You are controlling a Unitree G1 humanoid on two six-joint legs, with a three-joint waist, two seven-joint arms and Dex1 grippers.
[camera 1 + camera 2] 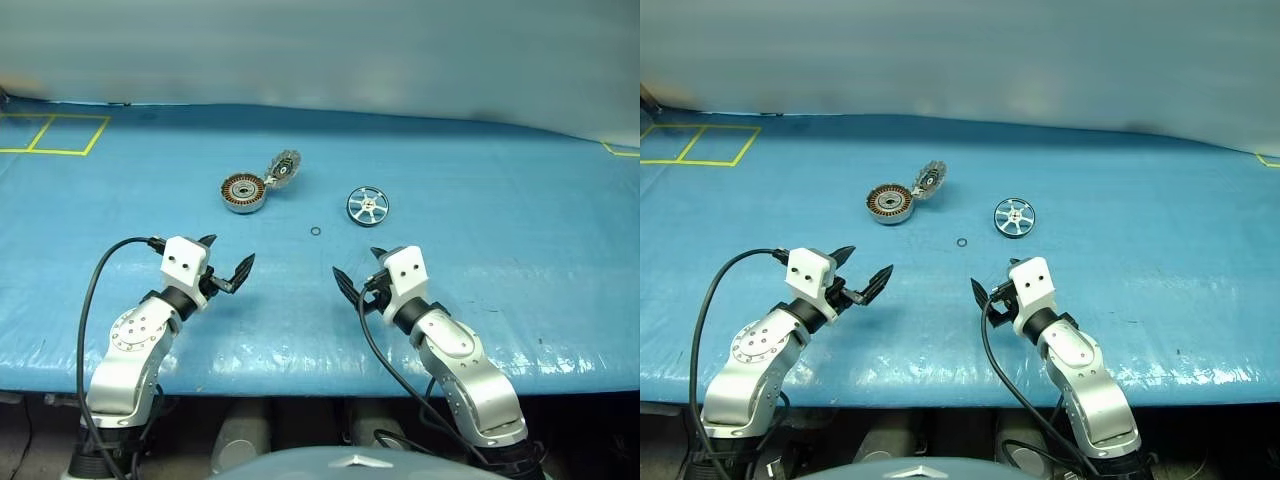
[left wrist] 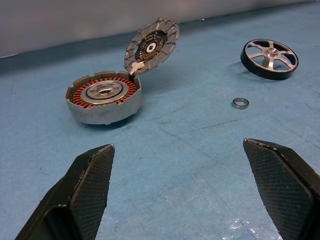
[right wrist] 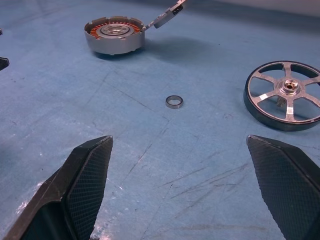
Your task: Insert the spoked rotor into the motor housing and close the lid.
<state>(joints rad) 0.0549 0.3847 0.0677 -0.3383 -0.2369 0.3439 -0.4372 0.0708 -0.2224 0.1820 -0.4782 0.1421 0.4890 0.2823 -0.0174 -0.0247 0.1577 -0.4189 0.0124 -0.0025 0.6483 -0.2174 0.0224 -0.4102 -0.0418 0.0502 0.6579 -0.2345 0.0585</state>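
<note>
Blue surface (image 1: 500,260) with three loose parts toward the far middle. At about eleven o'clock from the centre of the head view, the motor housing (image 1: 243,193), sitting flat, copper windings and dark centre exposed. Hinged at its far-right edge, at roughly one o'clock from it, the lid (image 1: 283,167), standing tilted open, inner face turned toward the housing, not closed. Well apart from the housing at three o'clock, the spoked rotor (image 1: 367,207), lying flat on the surface, spokes up, not inserted. Between housing and rotor and a little nearer the robot, a tiny dark ring (image 1: 316,233), lying alone. Nearer the robot, at seven o'clock, the left hand (image 1: 228,263), fingers spread wide, holding nothing, well short of the housing. At five o'clock, the right hand (image 1: 361,268), likewise spread wide and empty, near the ring but apart from it and from the rotor. Yellow tape lines (image 1: 60,135) at the far left corner of the surface.
</note>
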